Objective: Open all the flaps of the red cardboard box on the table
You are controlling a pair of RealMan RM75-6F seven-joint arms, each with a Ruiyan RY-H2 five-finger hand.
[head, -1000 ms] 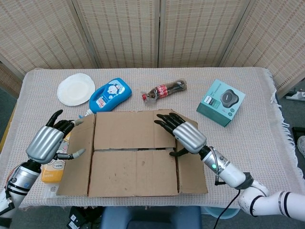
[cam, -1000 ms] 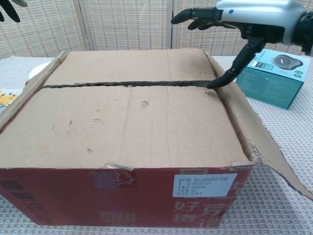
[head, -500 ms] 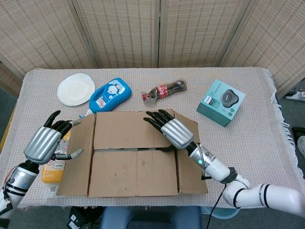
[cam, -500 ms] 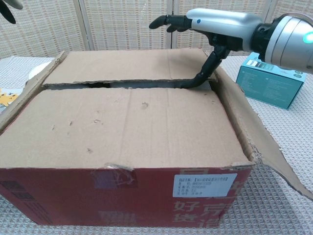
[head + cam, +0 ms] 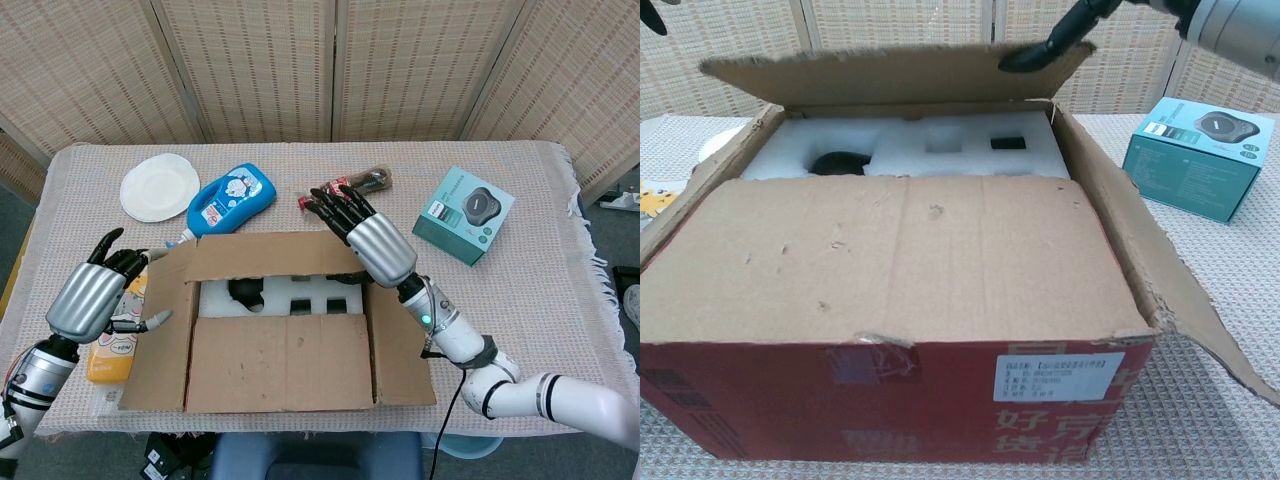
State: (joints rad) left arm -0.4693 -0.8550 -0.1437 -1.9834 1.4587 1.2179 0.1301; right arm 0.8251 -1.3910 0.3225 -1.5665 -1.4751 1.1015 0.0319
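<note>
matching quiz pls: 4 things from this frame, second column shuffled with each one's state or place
Things:
1. far flap
2. near flap
3. white plate
4. teal box

States or places:
A. lying flat over the box
B. on the table, right of the red box
C. raised, right hand at its edge
D. on the table, far left, next to the blue bottle

Pairs: 1-C, 2-A, 3-D, 4-B
</note>
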